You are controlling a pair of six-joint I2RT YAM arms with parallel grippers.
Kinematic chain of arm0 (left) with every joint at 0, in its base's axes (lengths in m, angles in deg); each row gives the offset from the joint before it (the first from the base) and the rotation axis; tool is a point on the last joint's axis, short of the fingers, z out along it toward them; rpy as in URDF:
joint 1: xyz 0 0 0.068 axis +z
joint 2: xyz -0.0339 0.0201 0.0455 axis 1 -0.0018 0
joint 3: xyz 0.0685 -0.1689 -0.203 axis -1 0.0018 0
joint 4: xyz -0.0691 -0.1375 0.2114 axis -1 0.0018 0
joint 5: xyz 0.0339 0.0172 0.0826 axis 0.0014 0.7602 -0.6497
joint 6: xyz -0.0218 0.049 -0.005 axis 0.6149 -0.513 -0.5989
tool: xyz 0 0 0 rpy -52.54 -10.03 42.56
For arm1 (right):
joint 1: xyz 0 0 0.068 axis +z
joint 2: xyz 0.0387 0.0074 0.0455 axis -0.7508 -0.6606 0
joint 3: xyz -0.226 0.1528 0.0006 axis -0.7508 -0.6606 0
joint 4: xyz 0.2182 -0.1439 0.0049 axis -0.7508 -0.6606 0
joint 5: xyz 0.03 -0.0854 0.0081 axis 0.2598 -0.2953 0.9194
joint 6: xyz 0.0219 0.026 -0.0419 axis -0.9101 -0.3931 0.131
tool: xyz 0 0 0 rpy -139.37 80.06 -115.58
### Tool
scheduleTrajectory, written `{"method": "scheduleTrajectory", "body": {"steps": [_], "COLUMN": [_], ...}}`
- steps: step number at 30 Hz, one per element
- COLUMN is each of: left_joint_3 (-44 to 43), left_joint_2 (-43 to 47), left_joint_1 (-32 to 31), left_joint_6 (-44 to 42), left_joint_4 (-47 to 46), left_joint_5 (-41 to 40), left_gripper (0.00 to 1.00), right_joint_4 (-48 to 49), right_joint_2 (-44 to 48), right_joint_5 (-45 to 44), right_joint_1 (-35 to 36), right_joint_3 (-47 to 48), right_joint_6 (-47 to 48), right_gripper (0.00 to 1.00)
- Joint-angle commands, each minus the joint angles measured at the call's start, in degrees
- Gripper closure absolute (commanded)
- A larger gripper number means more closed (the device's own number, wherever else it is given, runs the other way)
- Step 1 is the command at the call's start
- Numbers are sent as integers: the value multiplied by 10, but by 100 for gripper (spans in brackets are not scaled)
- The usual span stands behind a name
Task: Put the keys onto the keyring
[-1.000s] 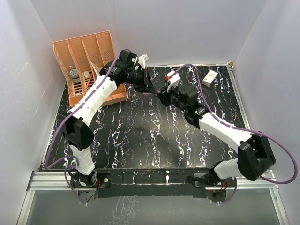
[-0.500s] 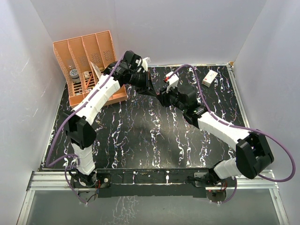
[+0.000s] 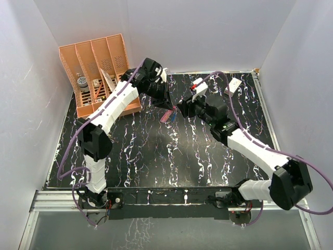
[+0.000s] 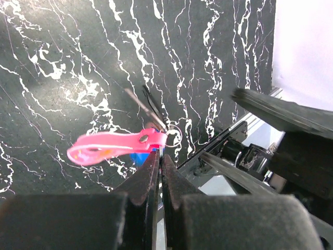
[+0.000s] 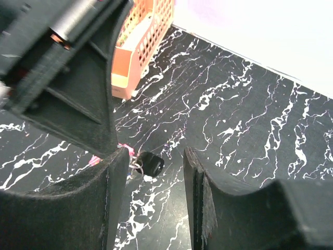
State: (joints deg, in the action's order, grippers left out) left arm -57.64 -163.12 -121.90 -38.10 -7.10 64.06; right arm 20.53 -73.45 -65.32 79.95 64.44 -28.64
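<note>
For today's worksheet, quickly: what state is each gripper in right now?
Left gripper: closed, pinching the pink keyring at its ring end.
Right gripper: open, holding nothing; the black key shows beyond the gap.

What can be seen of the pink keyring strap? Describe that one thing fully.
The keyring is a glossy bright-pink strap, folded into a flat loop and fastened by a small silver rivet. A thin metal ring hangs at that end. The shut left pincer pinches it by the rivet end, apparently clear of the marbled table; a blue key head shows behind it.
</note>
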Motion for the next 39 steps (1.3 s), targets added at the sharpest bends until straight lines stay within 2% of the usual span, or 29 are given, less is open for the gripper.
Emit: {"method": "scheduleTrajectory", "body": {"steps": [1, 4, 10, 15, 21, 27, 39], "left_joint_3": [-35, -47, -80, -82, -79, -82, -86], "left_joint_2": [1, -1, -7, -3, 3, -2, -7], "left_joint_1": [-5, -6, -6, -6, -7, -6, -7], "left_joint_6": [1, 1, -4, 1, 6, 15, 17], "left_joint_4": [24, 31, 57, 67, 69, 61, 63], "left_joint_5": [6, 3, 2, -3, -16, -11, -5], "left_gripper": [100, 100, 100, 100, 100, 100, 100], "right_joint_4": [-1, -15, -38, -35, -58, -20, -19], "right_joint_2": [53, 73, 94, 100, 88, 97, 33], "right_joint_5": [-4, -7, 20, 44, 53, 107, 155], "right_joint_1": [-1, -1, -1, -2, -2, -2, -2], "right_joint_3": [-8, -12, -16, -24, -3, -26, 16], "right_joint_6": [-6, -6, 19, 17, 8, 37, 62], "right_gripper": [55, 55, 47, 46, 48, 51, 58]}}
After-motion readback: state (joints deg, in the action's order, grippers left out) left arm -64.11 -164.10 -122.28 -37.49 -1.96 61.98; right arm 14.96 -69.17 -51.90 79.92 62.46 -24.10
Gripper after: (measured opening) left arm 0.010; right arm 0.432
